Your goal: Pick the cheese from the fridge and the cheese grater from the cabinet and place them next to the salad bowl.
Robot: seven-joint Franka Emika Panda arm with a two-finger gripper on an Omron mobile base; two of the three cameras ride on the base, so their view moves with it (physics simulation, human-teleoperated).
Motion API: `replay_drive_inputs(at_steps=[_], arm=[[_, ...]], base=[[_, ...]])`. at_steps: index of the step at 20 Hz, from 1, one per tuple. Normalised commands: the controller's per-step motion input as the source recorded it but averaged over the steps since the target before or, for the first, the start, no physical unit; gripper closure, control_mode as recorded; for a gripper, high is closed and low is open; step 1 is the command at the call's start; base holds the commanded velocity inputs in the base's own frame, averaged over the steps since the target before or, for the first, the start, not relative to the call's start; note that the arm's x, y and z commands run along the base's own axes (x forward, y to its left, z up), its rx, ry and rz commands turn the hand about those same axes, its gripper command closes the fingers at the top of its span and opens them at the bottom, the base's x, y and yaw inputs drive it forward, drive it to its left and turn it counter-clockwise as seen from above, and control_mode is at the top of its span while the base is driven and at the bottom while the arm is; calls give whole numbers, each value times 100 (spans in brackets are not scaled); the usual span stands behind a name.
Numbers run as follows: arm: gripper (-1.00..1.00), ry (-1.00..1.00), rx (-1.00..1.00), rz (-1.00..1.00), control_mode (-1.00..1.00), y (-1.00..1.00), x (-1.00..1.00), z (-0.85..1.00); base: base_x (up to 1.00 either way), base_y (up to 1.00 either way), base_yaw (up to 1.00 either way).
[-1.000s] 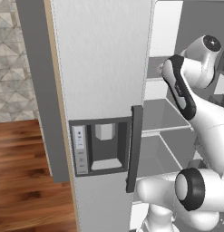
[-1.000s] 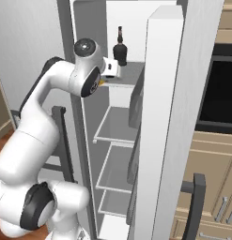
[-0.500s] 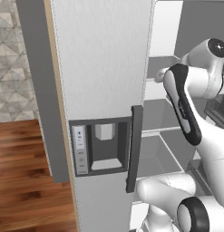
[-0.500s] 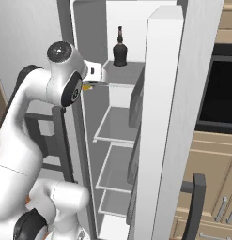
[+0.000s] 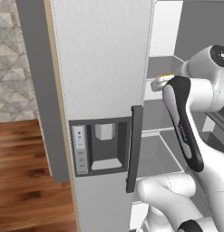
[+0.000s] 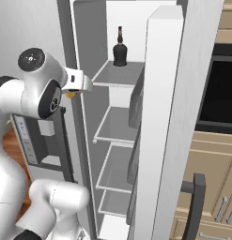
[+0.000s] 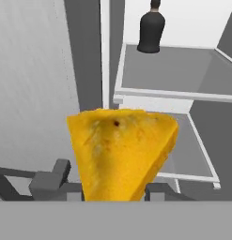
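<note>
While held level beside the fridge (image 6: 169, 117), the gripper (image 7: 115, 190) clamps the cheese (image 7: 122, 150).

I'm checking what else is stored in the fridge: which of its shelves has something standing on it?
The top shelf: a dark bottle stands at its back. The shelves below it look bare.

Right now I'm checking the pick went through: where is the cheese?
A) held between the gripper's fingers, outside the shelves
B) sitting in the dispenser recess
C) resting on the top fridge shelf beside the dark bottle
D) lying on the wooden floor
A: in the hand view the cheese sits between the gripper fingers, while the dark bottle stands alone on its shelf beyond.
</note>
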Motion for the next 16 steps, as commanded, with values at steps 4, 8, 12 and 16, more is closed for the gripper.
replay_drive_inputs(at_steps=[4, 8, 12, 16], arm=[[100, 0, 4, 0, -100, 35, -40, 0], [100, 0, 5, 0, -100, 34, -35, 0], [100, 0, 5, 0, -100, 25, -18, -5], [100, 0, 1, 0, -100, 7, 0, 0]], base=[[0, 0, 0], [0, 0, 0], [0, 0, 0], [0, 0, 0]])
